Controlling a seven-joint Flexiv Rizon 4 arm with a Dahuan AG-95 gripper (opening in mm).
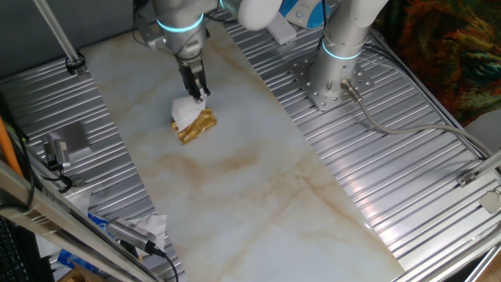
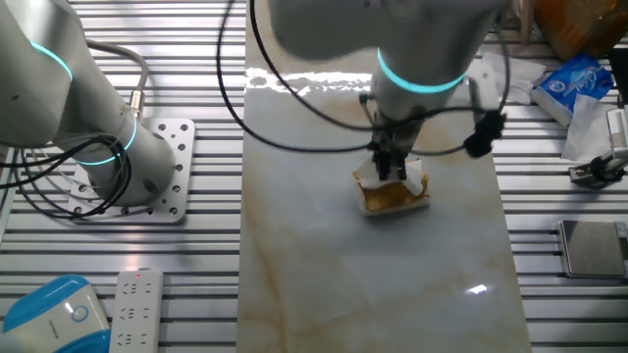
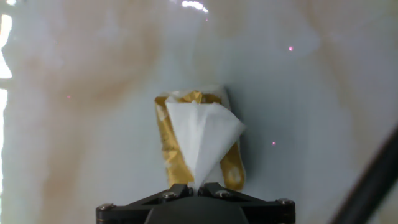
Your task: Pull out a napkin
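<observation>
A shiny gold wrinkled packet (image 3: 177, 155) lies on the marbled white table top (image 3: 298, 112). The white napkin (image 3: 205, 140) rises out of it as a stretched triangle whose tip runs into my gripper (image 3: 198, 185). The jaws are pinched together on that tip. In one fixed view my gripper (image 1: 199, 92) stands just above the napkin (image 1: 185, 114) and the packet (image 1: 197, 127). In the other fixed view my gripper (image 2: 391, 169) is over the packet (image 2: 394, 199), with the napkin (image 2: 418, 182) showing beside the fingers.
My arm's base (image 1: 335, 78) is bolted to the ribbed metal table at the right. A blue tissue pack (image 2: 571, 82) and a metal clamp (image 2: 599, 167) lie at the far side. A power strip (image 2: 132, 309) and a blue device (image 2: 54, 314) lie near the front left.
</observation>
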